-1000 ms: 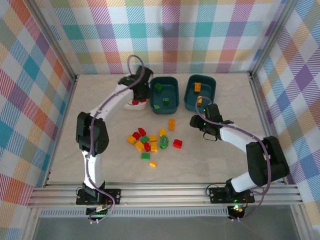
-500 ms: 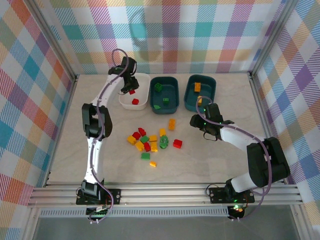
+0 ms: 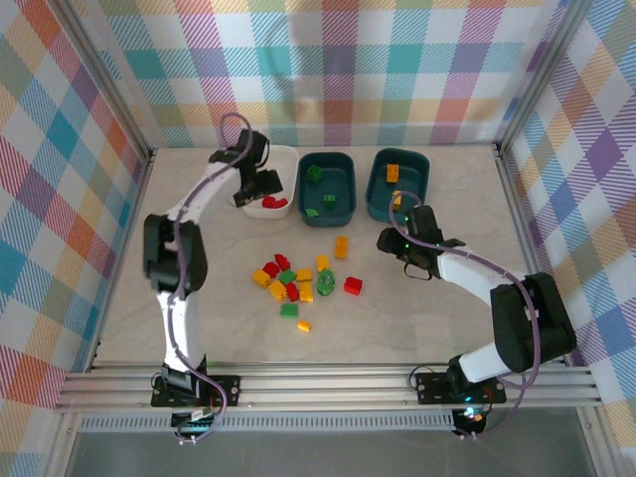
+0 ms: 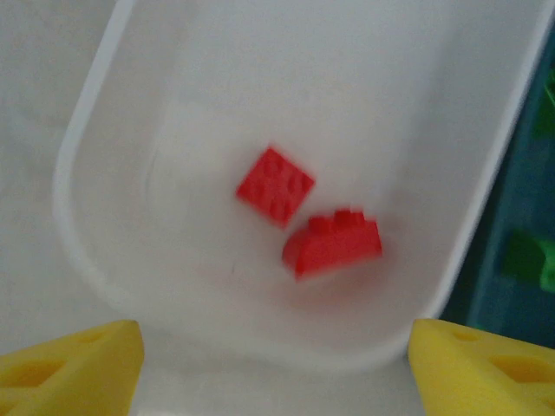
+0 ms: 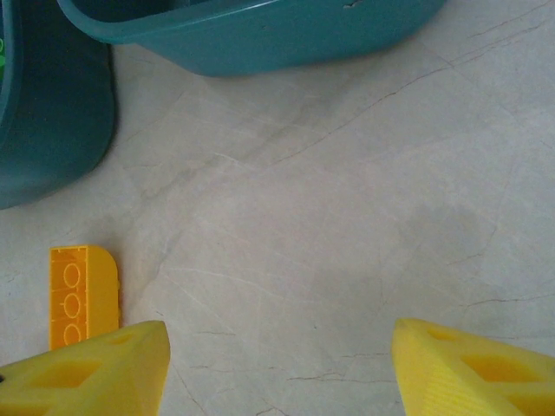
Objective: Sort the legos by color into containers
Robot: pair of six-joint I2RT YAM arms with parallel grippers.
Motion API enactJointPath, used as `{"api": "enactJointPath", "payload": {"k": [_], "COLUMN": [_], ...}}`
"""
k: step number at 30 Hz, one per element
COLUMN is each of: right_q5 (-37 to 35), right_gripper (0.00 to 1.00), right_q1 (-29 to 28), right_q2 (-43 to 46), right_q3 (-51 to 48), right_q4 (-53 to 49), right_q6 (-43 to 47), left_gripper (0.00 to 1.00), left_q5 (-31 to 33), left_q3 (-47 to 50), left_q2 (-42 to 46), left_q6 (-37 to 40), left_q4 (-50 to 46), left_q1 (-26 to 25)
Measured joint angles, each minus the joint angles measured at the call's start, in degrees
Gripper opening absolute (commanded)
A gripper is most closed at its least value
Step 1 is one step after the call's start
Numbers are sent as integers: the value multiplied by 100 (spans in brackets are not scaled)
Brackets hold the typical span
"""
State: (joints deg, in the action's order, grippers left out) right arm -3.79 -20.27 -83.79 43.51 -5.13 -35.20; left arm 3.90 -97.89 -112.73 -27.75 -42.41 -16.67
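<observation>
Fingertips (image 4: pixel 69 368) of L gripper (image 4: pixel 277 373) sit wide apart w/ nothing btwn them, so I read it as released and empty. Right below and just past the tips is the white tub (image 4: pixel 87 121). Two red bricks lie on its floor: a sloped one (image 4: pixel 332 243) nearer the tips, and a flat square one (image 4: pixel 275 185) just beyond it. Pic is too blurred to tell if they touch. Off to that gripper's right side is the middle teal tub (image 4: pixel 520 173) w/ a green brick (image 4: pixel 529 260) inside.

R gripper (image 5: pixel 277 364) is likewise spread, fingers (image 5: pixel 87 368) well apart, nothing held, bare table (image 5: pixel 347 217) under the gap. An orange brick (image 5: pixel 82 295) lies flat just ahead of the finger on the wrist view's left; can't tell if it touches. Farther ahead is the right teal tub (image 5: pixel 260 35).

From overhead I see L gripper (image 3: pixel 260 184) over the white tub's near half. R gripper (image 3: pixel 394 244) hangs just short of the right teal tub's near wall, and that tub holds two orange pieces (image 3: pixel 392 172). The middle tub has approx three green ones (image 3: pixel 314 174). The loose pile (image 3: pixel 293 283) of red, green and yellow-orange legos lies well back from both grippers, toward the bases, btwn the two arms.
</observation>
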Motion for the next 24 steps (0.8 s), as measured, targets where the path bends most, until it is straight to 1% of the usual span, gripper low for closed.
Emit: {"api": "enactJointPath", "payload": {"k": [2,4,7,9,12,15,18,20,24], "right_q5": [26,48,39,39,-28,-197,-332,-446,-772], "right_gripper": [68,68,69,69,70,72,73,74,79], "right_q1": [-28,-66,-201,-350,-634,-942,-1185,-1377,-1803], "right_q2": [0,-4,-70,-195,-358,-382,-382,-382,-382], "right_q3": [0,0,22,103,234,275,319,385,682], "right_q4": [0,2,0,-7,-7,-9,-85,-267,-822], "right_q6": [0,0,2,2,4,2,-22,-37,-105], "left_gripper": [80,79,80,80,87,92,97,97,97], "left_q5": [11,50,111,190,549,898,1121,1235,1381], "left_q3": [1165,2140,3615,4507,5595,6218,6452,6535,6669], "left_q2": [986,1779,2688,3095,3696,4581,5272,5455,5427], "left_q6": [-149,-315,-619,-850,-1172,-1488,-1738,-1858,-2052], "left_q4": [387,787,1405,1611,1578,1484,1541,1567,1582], "left_q1": [-243,-533,-949,-1032,-1014,-1003,-999,-986,-981]}}
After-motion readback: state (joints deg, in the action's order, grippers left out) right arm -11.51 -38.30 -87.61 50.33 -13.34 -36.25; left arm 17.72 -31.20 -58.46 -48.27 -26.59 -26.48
